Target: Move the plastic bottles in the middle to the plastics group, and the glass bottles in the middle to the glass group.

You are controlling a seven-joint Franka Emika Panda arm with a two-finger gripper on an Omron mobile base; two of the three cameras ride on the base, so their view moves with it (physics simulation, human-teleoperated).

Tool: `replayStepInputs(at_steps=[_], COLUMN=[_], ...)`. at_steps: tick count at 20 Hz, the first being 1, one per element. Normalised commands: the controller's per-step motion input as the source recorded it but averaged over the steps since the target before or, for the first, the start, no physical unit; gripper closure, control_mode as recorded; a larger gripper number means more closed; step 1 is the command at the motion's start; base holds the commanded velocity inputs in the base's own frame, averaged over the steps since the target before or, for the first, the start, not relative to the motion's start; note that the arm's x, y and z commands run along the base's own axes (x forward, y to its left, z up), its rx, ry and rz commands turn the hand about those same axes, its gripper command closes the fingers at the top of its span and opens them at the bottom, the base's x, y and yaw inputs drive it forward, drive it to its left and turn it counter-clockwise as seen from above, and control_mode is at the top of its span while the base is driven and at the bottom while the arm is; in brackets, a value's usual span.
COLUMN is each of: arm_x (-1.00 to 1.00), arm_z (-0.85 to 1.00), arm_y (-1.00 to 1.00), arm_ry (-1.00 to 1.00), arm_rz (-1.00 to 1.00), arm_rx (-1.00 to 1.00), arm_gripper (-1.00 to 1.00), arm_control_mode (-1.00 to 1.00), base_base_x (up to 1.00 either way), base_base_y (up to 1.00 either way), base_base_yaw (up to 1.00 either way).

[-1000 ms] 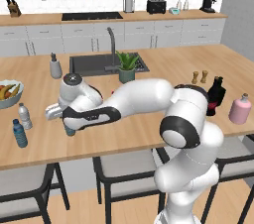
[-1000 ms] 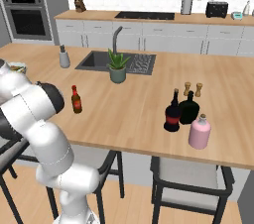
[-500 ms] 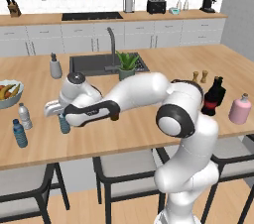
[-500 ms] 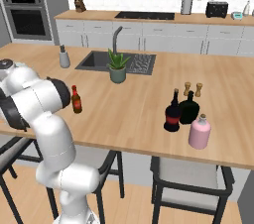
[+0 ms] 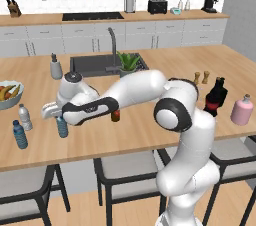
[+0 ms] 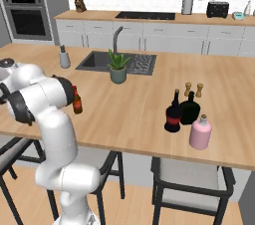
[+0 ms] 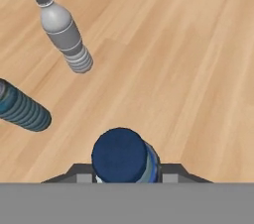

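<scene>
My gripper (image 5: 56, 114) is shut on a small translucent blue plastic bottle (image 5: 62, 127) at the counter's left end. In the hand view its dark blue cap (image 7: 120, 154) sits between my fingertips (image 7: 79, 172). It is upright; I cannot tell whether it touches the wood. Just left stands the plastics group: a pale grey-capped bottle (image 5: 24, 117) (image 7: 64, 32) and a blue one (image 5: 20, 135) (image 7: 22, 110). A slim brown glass bottle (image 5: 115, 116) (image 6: 76, 100) stands mid-counter behind my arm. The tall black red-labelled bottle (image 6: 173, 113) stands by the squat black bottle (image 6: 190, 109) and pink bottle (image 6: 200, 132).
A fruit bowl (image 5: 8, 95) sits at the far left edge. A grey soap dispenser (image 5: 56, 67), the sink (image 5: 95, 64) and a potted plant (image 5: 129, 63) lie behind. Wooden shakers (image 5: 200, 77) stand by the glass group. Stools (image 5: 125, 170) line the near edge.
The hand has carried the blue bottle a little further left, nearer the two water bottles. The arm's elbow has swung. The jaws stay closed on the bottle.
</scene>
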Motion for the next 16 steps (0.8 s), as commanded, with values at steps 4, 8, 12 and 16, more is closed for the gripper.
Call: replayStepInputs(at_steps=[4, 8, 12, 16], arm_x=[0.00, 0.00, 0.00, 0.16], arm_z=[0.00, 0.00, 0.00, 0.00], arm_y=[0.34, 0.36, 0.22, 0.30], arm_ry=[0.03, 0.00, -0.04, -0.01], arm_rz=[0.00, 0.00, 0.00, 0.00], arm_rx=[-0.05, -0.01, 0.00, 0.00], arm_gripper=[1.00, 1.00, 1.00, 1.00], arm_control_mode=[-1.00, -1.00, -1.00, -1.00], base_base_x=[0.00, 0.00, 0.00, 0.00], base_base_y=[0.00, 0.00, 0.00, 0.00], base_base_yaw=[0.00, 0.00, 0.00, 0.00])
